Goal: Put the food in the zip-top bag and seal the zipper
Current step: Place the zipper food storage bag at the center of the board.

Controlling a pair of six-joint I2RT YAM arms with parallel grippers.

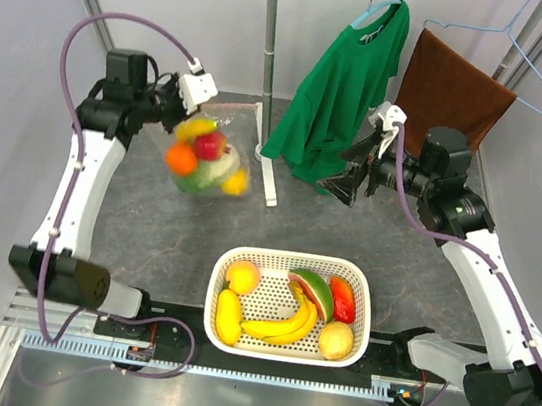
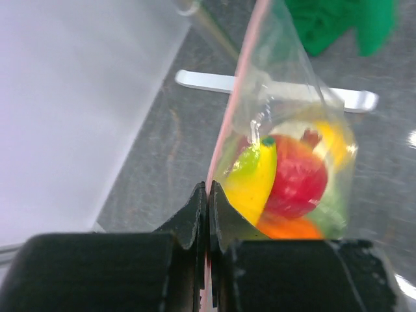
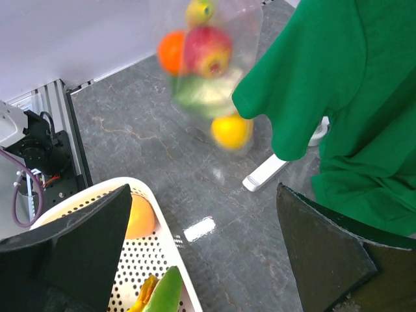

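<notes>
The left gripper has its fingers pressed fully together on the zipper. The thin pink strip runs out from between the pads and on up the bag's edge. Just beyond the fingertips hangs the zip-top bag, clear and crumpled, lifted off the table and blurred in the overhead and right wrist views. The food sits bunched in its lower end. A yellow-green fruit lies nearest the fingers, a red fruit is behind it and an orange is below. There are also a pale leafy green and a round yellow fruit at the bottom corner.

The right gripper is spread as wide as it goes and holds nothing. The bag hangs well ahead of its fingers. A green shirt is beyond the right finger, and the rim of the white basket is by the left one.
</notes>
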